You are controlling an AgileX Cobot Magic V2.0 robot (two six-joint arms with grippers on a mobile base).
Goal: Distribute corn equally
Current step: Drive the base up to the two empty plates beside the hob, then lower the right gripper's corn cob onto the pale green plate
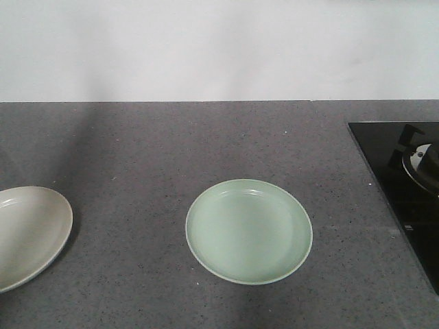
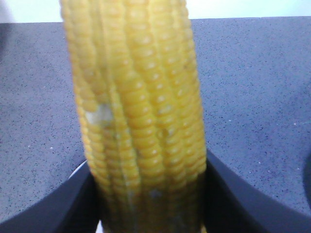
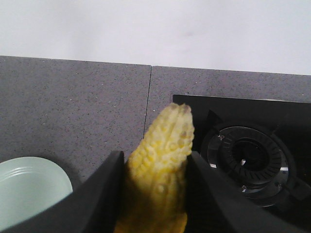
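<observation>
Your left gripper [image 2: 150, 204] pinches one corn cob [image 2: 141, 111], your right gripper [image 3: 155, 194] another cob [image 3: 163, 165]; they look stiff, fairly heavy, bumpy — grip mid-length.

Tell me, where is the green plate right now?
The green plate sits empty in the middle of the grey counter in the front view, between the beige plate at left and the black stove at right.

One cob of corn [image 2: 141, 121] stands lengthwise between the left fingers [image 2: 48, 204], clamped near its lower end, its bright yellow kernel rows running straight up out of view. A second cob [image 3: 163, 170] sits pinched between the right fingers [image 3: 97, 194], its paler, tapered tip pointing past them.
</observation>
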